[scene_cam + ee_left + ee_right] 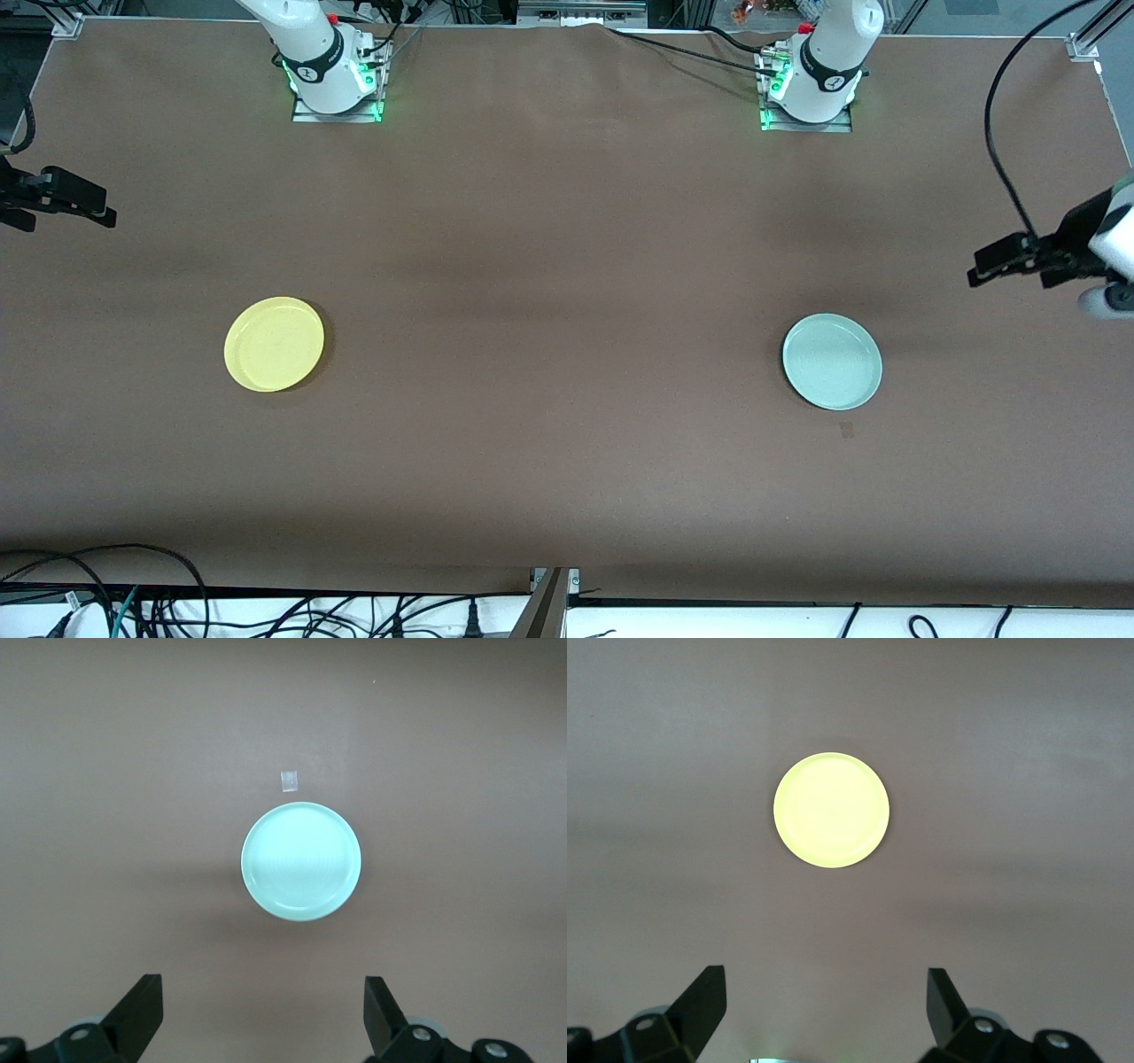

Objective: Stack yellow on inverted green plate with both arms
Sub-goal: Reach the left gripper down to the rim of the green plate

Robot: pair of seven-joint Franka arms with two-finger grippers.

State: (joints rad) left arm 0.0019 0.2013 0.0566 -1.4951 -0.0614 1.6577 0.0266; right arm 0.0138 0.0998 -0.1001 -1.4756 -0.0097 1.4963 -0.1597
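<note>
The yellow plate (274,344) lies rim up on the brown table toward the right arm's end. It also shows in the right wrist view (831,810). The pale green plate (832,361) lies rim up toward the left arm's end and shows in the left wrist view (301,861). My left gripper (982,268) (263,1010) hangs open and empty in the air at the left arm's end of the table, apart from the green plate. My right gripper (104,213) (827,1005) hangs open and empty in the air at the right arm's end, apart from the yellow plate.
A small tape patch (846,430) lies on the table just nearer the front camera than the green plate; it also shows in the left wrist view (288,780). The two arm bases (335,84) (806,93) stand along the table's back edge. Cables run along the front edge.
</note>
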